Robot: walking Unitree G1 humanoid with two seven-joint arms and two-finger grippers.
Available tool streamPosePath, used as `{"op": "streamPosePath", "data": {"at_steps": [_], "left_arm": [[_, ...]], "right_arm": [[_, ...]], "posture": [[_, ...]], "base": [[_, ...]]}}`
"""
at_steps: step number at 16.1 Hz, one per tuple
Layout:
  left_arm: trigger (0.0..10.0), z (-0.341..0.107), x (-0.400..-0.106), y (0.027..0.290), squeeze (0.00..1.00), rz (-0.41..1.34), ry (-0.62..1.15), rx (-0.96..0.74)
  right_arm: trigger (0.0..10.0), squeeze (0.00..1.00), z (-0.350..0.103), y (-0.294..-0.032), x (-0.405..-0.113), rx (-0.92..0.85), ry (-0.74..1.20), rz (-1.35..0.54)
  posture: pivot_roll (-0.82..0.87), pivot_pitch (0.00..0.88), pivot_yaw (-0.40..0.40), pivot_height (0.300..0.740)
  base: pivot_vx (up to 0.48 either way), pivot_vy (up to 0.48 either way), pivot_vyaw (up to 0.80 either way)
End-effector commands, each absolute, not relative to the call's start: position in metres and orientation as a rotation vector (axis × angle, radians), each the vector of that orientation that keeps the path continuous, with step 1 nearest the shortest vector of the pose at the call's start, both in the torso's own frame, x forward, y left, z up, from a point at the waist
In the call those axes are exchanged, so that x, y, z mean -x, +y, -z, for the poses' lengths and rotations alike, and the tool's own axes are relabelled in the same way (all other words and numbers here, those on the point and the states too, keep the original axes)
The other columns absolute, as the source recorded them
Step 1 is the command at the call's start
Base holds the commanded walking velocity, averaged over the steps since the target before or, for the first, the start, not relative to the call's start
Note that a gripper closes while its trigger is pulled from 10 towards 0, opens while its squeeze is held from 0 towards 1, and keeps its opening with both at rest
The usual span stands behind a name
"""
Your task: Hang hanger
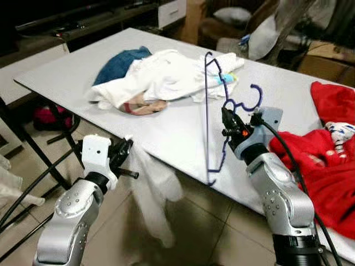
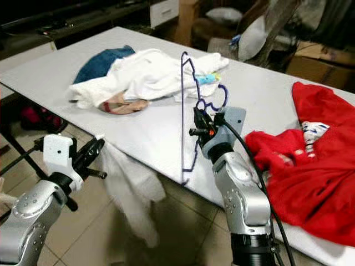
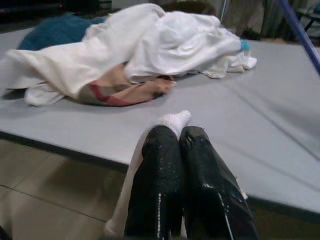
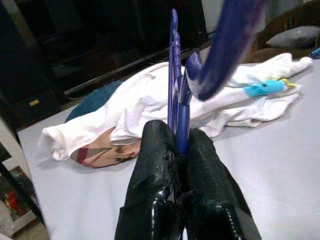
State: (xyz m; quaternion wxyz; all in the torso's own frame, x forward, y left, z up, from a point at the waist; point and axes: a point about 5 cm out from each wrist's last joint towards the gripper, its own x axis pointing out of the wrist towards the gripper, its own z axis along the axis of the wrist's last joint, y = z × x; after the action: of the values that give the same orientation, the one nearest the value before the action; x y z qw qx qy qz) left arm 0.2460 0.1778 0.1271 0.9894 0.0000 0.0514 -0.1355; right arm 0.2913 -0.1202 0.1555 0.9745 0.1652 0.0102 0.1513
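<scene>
A purple wire hanger (image 1: 208, 111) stands upright over the near edge of the grey table (image 1: 183, 133), its hook (image 1: 252, 100) curling beside my right gripper (image 1: 228, 117). That gripper is shut on the hanger's wire (image 4: 177, 107) near the hook. My left gripper (image 1: 123, 149) is at the table's front edge, shut on a white garment (image 1: 152, 188) that hangs down toward the floor. The white cloth (image 3: 175, 120) pokes out beyond the black fingertips (image 3: 162, 150).
A heap of white, blue and plaid clothes (image 1: 161, 77) lies on the far part of the table. Red clothing (image 1: 327, 149) covers the table's right side. Table legs and cables (image 1: 39, 160) are at the left, over a tiled floor. Furniture stands behind the table.
</scene>
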Motion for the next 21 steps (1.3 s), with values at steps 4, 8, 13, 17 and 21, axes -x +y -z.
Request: {"op": "streamPosePath", "data": {"at_steps": [4, 8, 13, 17, 21], "left_arm": [[10.0, -0.129, -0.247, 0.182, 0.0, 0.278, 0.1, -0.009], [10.0, -0.128, -0.25, 0.173, 0.0, 0.328, 0.102, -0.048], [10.0, -0.127, -0.253, 0.172, 0.0, 0.33, 0.102, -0.038], [10.0, -0.127, -0.255, 0.173, 0.0, 0.331, 0.103, -0.02], [10.0, -0.128, -0.258, 0.176, 0.0, 0.32, 0.104, -0.006]], "right_arm": [[10.0, 0.0, -0.149, -0.124, -0.286, -0.311, 0.066, -0.277], [10.0, 0.0, -0.149, -0.129, -0.282, -0.303, 0.068, -0.241], [10.0, 0.0, -0.149, -0.129, -0.281, -0.279, 0.074, -0.247], [10.0, 0.0, -0.153, -0.126, -0.28, -0.241, 0.067, -0.277], [10.0, 0.0, -0.16, -0.119, -0.279, -0.225, 0.033, -0.352]], "posture": [[0.04, 0.0, 0.016, 0.74], [0.03, 0.0, 0.027, 0.74], [0.01, 0.0, 0.032, 0.74], [0.01, 0.0, 0.04, 0.74], [0.01, 0.0, 0.045, 0.74]], "base": [[0.0, 0.361, -0.33], [0.0, -0.169, -0.8], [0.0, -0.48, -0.8], [0.0, -0.36, -0.8], [0.0, 0.48, -0.19]]}}
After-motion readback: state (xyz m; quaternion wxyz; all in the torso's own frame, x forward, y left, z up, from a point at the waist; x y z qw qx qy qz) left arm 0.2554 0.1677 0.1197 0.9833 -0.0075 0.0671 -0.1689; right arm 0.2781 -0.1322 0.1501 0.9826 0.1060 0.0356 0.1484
